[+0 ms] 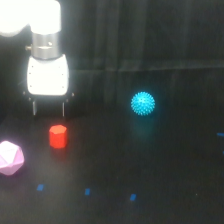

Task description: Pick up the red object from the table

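You have the gripper (pixel 48 113) in the upper left of the frame, hanging from the white arm with its two thin fingers pointing straight down and standing apart, so it is open and holds nothing. The red object (pixel 58 136) sits on the black counter (pixel 165 170) in the left part of the frame, just below the fingertips and a little toward the exterior view's right of them; the fingers do not touch it. I judge the gripper is placed like this to come down over the block, but you should first shift it slightly so the block lies between the two fingers. The pale pink polyhedron (pixel 10 158) lies at the left edge, lower than the red object and apart from it, so it should not disturb the grasp. The cyan spiky ball (pixel 143 103) rests well apart, right of the centre. A few small blue marks (pixel 87 191) are in the lower part of the counter. No brand, label or writing can be read anywhere.
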